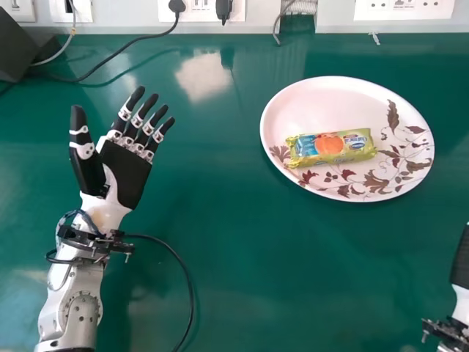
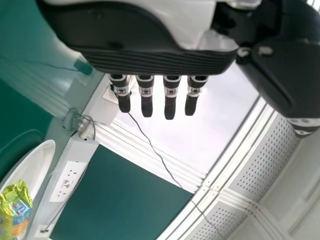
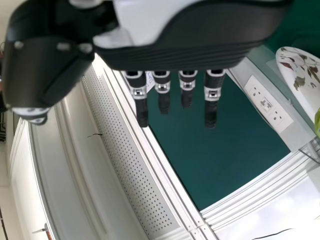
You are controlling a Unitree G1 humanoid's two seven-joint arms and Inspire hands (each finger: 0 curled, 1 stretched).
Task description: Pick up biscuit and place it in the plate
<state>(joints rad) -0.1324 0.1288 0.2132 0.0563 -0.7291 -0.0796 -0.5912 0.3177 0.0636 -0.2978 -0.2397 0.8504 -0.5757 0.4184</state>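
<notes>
There's your biscuit (image 1: 331, 146), already lying in the plate (image 1: 344, 89), to the right of your left hand (image 1: 126, 174), long axis running side to side. That hand's fingers are straight and empty, as are those of your right hand (image 1: 462, 262) at the far right; nothing needs lifting now, I'd say.

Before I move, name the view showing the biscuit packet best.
The head view: the whole biscuit packet shows there, on the floral plate. The left wrist view has part of it, the right wrist view a small green sliver.
</notes>
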